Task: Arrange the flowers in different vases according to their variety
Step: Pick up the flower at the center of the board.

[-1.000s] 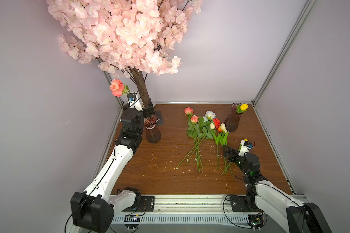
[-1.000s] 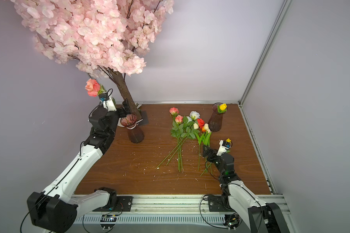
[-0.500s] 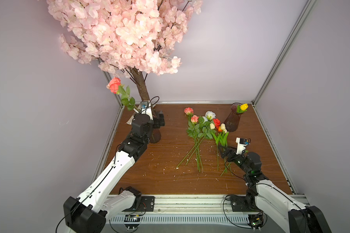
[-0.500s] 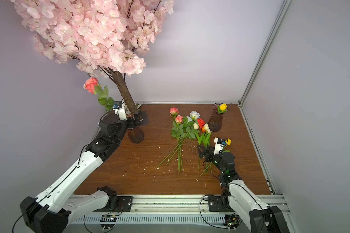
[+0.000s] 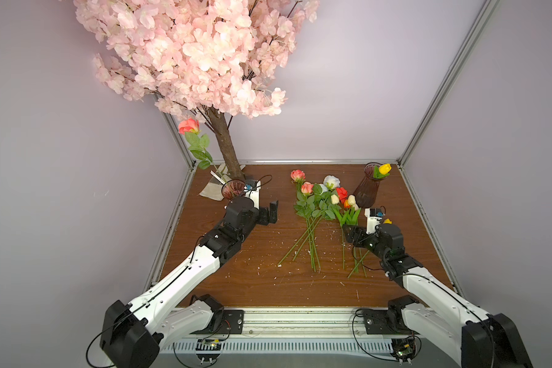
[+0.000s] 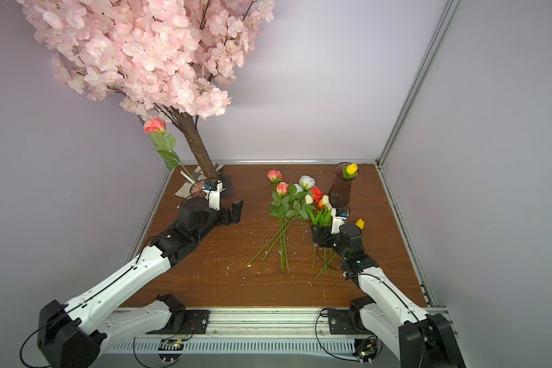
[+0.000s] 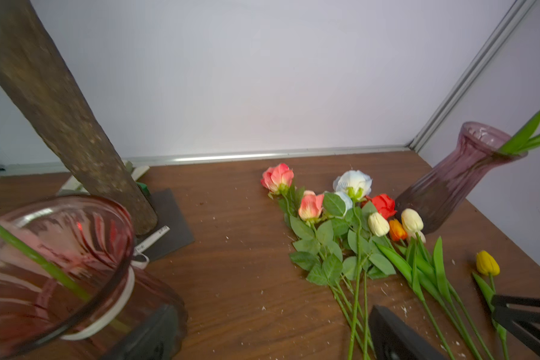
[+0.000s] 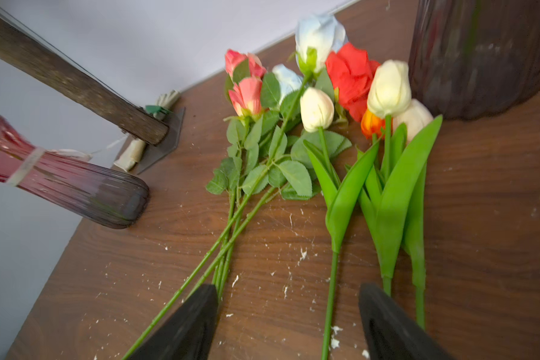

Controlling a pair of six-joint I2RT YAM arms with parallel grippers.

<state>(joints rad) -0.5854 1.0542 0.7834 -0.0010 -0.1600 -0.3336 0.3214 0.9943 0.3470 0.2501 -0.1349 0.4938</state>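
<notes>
- The left hand (image 5: pixel 270 212) sits over the far-left part of the table (image 5: pixel 255 280), just right of the banded vase (image 5: pixel 233 188); its jaws are spread wide and hold nothing
- The banded vase stands upright at the far left, close beside the trunk of the blossom tree (image 5: pixel 225 143); a pale band circles its neck
- A coral rose (image 5: pixel 188 126) stands in that vase; its stem leans left and its head is high against the left wall
- The plain vase (image 5: pixel 367 192) stands upright at the far right; a yellow tulip (image 5: pixel 385 168) pokes out of its mouth
- The loose roses (image 5: pixel 311 207) lie in the middle of the table: coral, white and red; their heads point far and their stems cross as they run near
- The loose tulips (image 5: pixel 348 210), cream and orange, lie just right of the roses; their heads are just beside the base of the plain vase
- A second yellow tulip (image 5: pixel 387 220) lies on the table right of the right hand (image 5: pixel 352 231), partly hidden by that arm's wrist
- The right hand is low over the near ends of the tulip stems; in the right wrist view its fingers (image 8: pixel 200 311) are apart, and one cream tulip's stem (image 8: pixel 331 280) runs between them, touching neither; nothing is gripped
- White crumbs (image 5: pixel 309 251) are scattered over the table around the stems
</notes>
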